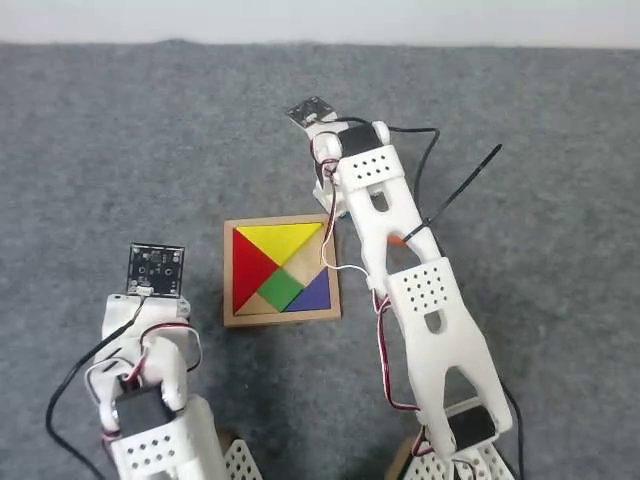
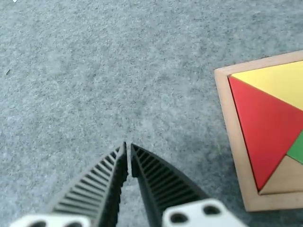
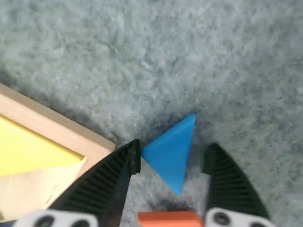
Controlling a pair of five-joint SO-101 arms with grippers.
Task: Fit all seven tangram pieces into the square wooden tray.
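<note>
Right gripper (image 3: 173, 153) spread wide, jaws straddling blue triangle (image 3: 171, 147) on carpet (image 3: 213, 56) just off tray (image 3: 57, 130) corner, lined up for a grab. Orange piece (image 3: 168, 220) just beside it could crowd the pinch. Tray has bare gaps waiting. Left gripper (image 2: 129, 158) pinched closed, empty, parked beside tray

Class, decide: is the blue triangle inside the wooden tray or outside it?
Outside. The blue triangle lies on the grey carpet just off a corner of the tray, between the open jaws of the right gripper.

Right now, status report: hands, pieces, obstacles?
Left hand shut over carpet. Right hand open, straddling blue triangle beside tray. Tray corner crowds one finger.
</note>
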